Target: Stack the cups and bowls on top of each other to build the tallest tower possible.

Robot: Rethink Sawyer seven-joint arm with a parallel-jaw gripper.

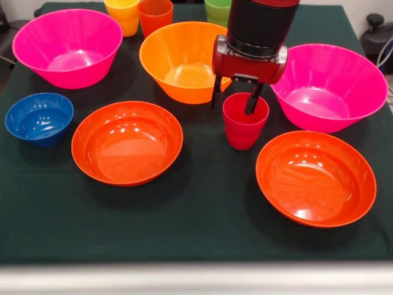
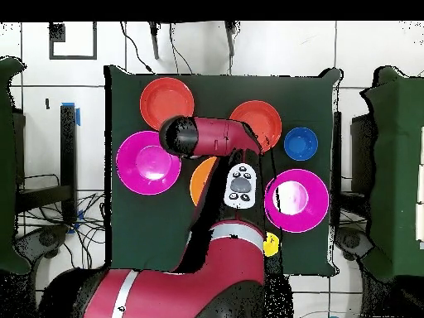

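Observation:
The red cup (image 1: 244,123) stands upright on the dark cloth, in front of the large orange bowl (image 1: 181,58). My gripper (image 1: 234,101) is down at the cup's rim and open: one finger is inside the cup, the other is outside its left wall. The yellow cup (image 1: 123,13), orange cup (image 1: 155,15) and green cup (image 1: 217,9) stand in a row at the far edge. The small blue bowl (image 1: 38,118) sits at the left. Nothing is stacked. In the overhead view my arm (image 2: 211,137) hides the red cup and the gripper.
Two large pink bowls (image 1: 67,46) (image 1: 328,86) sit at the far left and right. Two shallow red-orange bowls (image 1: 127,142) (image 1: 315,178) sit near the front. The right pink bowl is close beside the red cup.

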